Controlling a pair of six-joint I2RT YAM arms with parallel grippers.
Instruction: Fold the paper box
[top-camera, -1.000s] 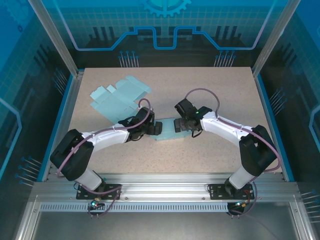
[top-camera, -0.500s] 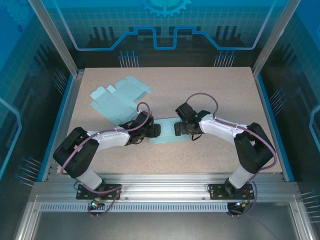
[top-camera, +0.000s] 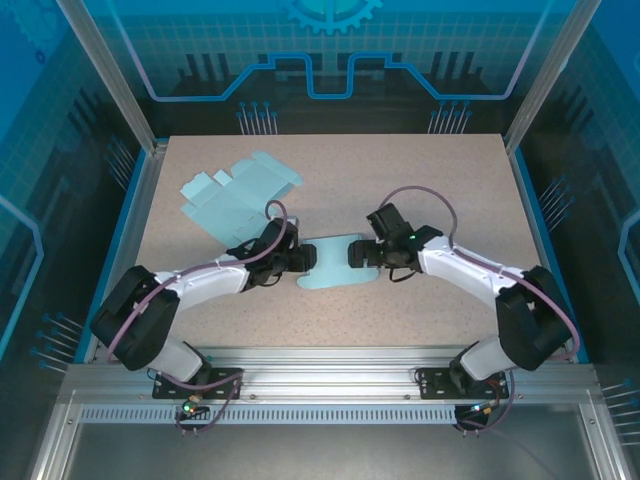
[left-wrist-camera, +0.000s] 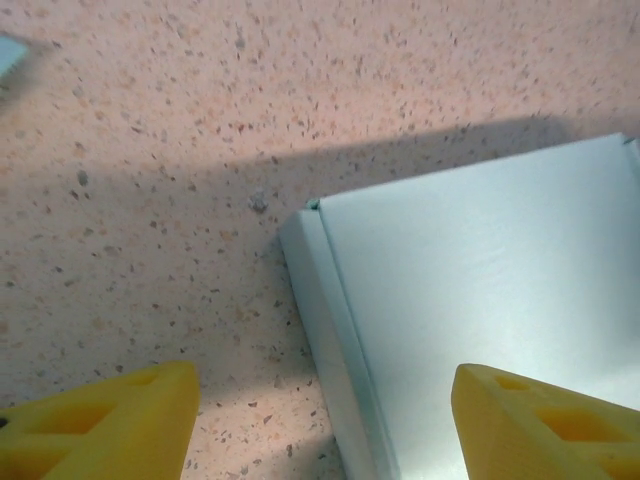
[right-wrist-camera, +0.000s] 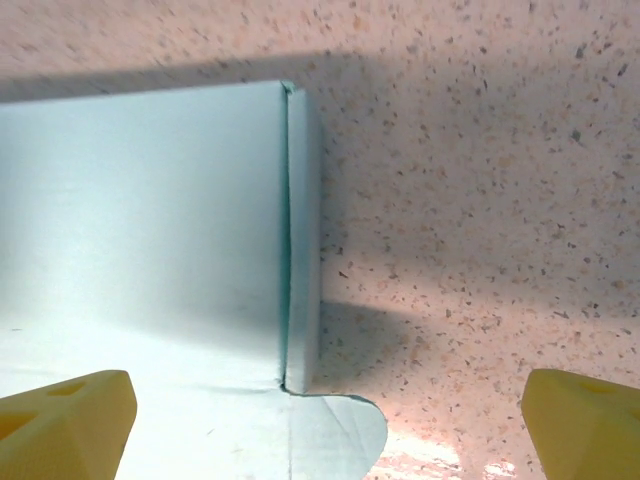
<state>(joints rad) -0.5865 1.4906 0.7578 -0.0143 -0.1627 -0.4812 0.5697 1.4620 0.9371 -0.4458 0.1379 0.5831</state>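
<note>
Seen from above, both arms bend inward, the left end effector (top-camera: 308, 258) and right end effector (top-camera: 355, 254) flanking the pale-blue paper box (top-camera: 332, 266) at the centre of the speckled table (top-camera: 450, 180). Left wrist: yellow fingers (left-wrist-camera: 100, 430) spread astride the box's smooth, creased edge. Right wrist: fingers spread wide over its folded flap.

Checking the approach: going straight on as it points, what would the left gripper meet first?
Probably the paper box: its folded edge lies between the left gripper's open fingers, one finger over the box, the other over the table. Depth is unclear.
</note>
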